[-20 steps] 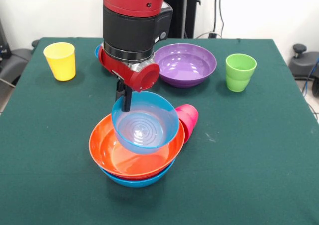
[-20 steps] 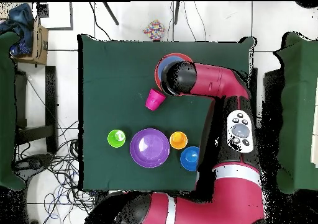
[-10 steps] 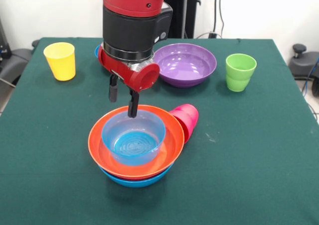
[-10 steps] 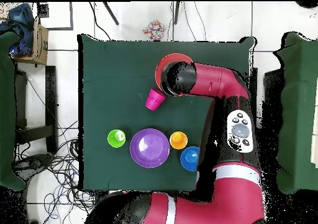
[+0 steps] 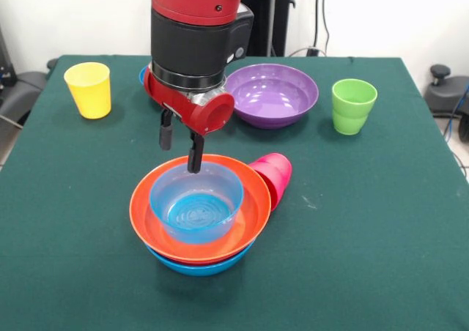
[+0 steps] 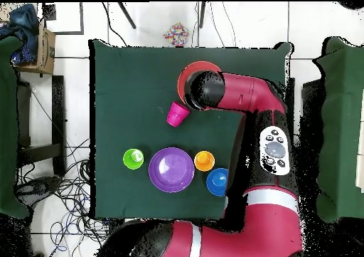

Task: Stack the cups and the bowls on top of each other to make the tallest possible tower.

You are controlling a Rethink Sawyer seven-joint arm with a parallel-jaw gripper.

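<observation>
My gripper hangs open just above the small light-blue bowl at frame centre; it looks light, stiff, slippery plastic, so I'd pinch its thin rim.

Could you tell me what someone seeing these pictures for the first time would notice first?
The red and black arm comes down over the table's middle, its gripper open, jaws spread above a small light-blue bowl. That bowl sits nested in a large orange bowl atop a blue one, with a pink cup lying on its side against the stack.
</observation>
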